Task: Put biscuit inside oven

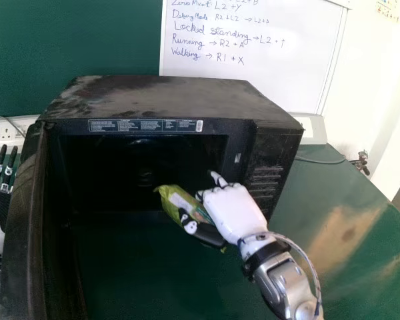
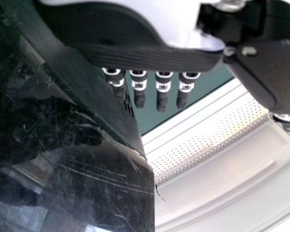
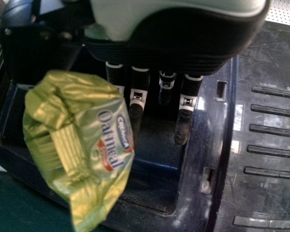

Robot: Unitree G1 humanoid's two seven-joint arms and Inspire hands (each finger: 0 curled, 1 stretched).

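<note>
Here, right fingers (image 1: 220, 181) hold the packet (image 1: 179, 200) near the open oven's (image 1: 160, 100) edge.

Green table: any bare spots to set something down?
Two table patches: right of the microwave oven, in front of the cable; and between its open door and the right arm. Crowded: the oven mouth's right side, where the right hand holds the biscuit packet.

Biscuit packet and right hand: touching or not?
Touching. In the head view, the right hand holds the biscuit packet, its thumb lying against the wrapper.
</note>
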